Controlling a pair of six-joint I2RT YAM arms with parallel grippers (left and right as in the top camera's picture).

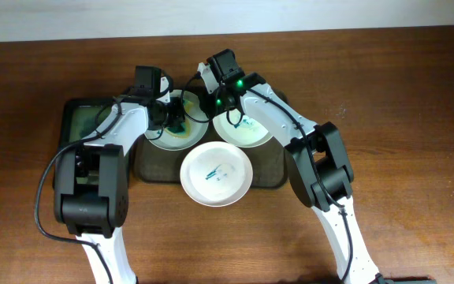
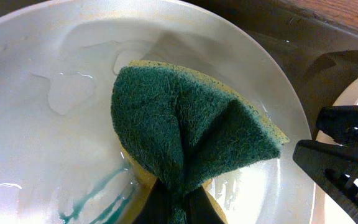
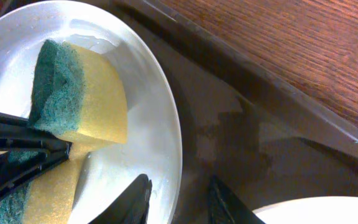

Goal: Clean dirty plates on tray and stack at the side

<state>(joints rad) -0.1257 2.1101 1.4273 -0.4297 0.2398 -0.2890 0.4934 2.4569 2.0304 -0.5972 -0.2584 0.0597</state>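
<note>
Tightly closed, the left gripper (image 2: 178,208) pinches a folded sponge (image 2: 185,137), green scouring face outward and yellow foam showing at its edges, and presses it onto the wet inside of a white plate (image 2: 55,124); a teal smear (image 2: 95,199) runs in streaks beside the sponge, and shallow water films the plate's floor; just beside, the right gripper (image 3: 179,202) stands with its fingers parted astride that same plate's rim, one finger over the white inside, the other outside above the tray (image 3: 241,130), a sliver of tray showing between the outer finger and the rim, so no clamp is seen; the plate sits at the far left corner of the dark brown tray; a second plate (image 1: 252,136) lies at the far right corner, close to the first and partly hidden under the right arm; a third plate (image 1: 231,187), marked with teal scribbles at its centre, rests at the middle of the near edge, overhanging it above the wooden tabletop (image 1: 385,79); a smaller green tray (image 1: 81,118) lies on the tabletop just beside the brown tray's left edge, largely covered by the left arm.
</note>
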